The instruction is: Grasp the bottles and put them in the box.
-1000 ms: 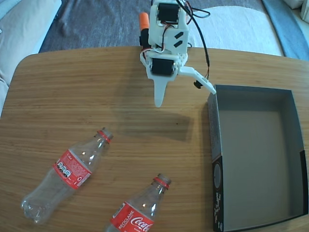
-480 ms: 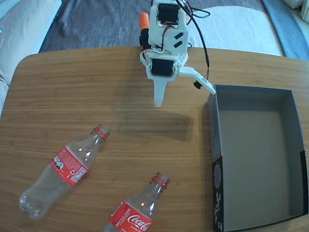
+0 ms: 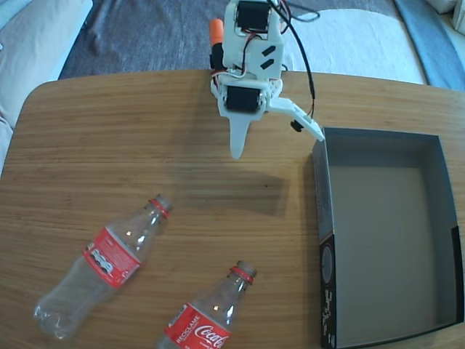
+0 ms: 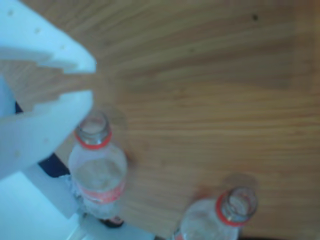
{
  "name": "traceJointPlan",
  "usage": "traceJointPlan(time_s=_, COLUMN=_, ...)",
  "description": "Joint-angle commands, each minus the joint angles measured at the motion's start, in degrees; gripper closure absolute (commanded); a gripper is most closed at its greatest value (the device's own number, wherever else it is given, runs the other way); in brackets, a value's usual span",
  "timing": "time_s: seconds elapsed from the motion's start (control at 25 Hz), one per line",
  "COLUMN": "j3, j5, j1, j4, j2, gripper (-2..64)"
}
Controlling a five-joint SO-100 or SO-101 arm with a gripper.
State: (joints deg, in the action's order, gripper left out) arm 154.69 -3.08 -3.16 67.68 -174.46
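Observation:
Two clear bottles with red labels and red neck rings lie on the wooden table. One bottle (image 3: 109, 258) lies at the lower left and the other bottle (image 3: 207, 320) is cut off by the bottom edge. The box (image 3: 320, 182), black outside and grey inside, stands empty on the right. My white gripper (image 3: 237, 149) hangs near the table's far edge, well apart from both bottles and left of the box. Its fingers are together with nothing held. In the wrist view the gripper (image 4: 92, 81) sits at the left, above one bottle (image 4: 97, 170), with the other bottle's neck (image 4: 235, 205) at the lower right.
The round-cornered table (image 3: 87, 145) ends near the arm's base. Beyond it lie a grey rug (image 3: 145, 36) and pale cushions (image 3: 36, 36). A white bracket (image 3: 301, 120) juts from the arm toward the box's far left corner.
The lower-left bottle has shifted slightly, first up and left, then back down and right. The arm, the other bottle and the box have stayed nearly still.

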Motion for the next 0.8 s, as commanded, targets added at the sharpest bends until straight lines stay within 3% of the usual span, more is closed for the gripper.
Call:
traceJointPlan(time_s=0.0, j3=-7.1, j5=-0.1, j1=0.2, j4=-1.0, j2=6.4, gripper=61.8)
traceJointPlan(time_s=0.56, j3=-36.7, j5=-0.6, j1=0.8, j4=-0.8, j2=38.9, gripper=61.7)
traceJointPlan(time_s=0.76, j3=-42.0, j5=-12.6, j1=0.8, j4=-0.7, j2=47.4, gripper=61.7)
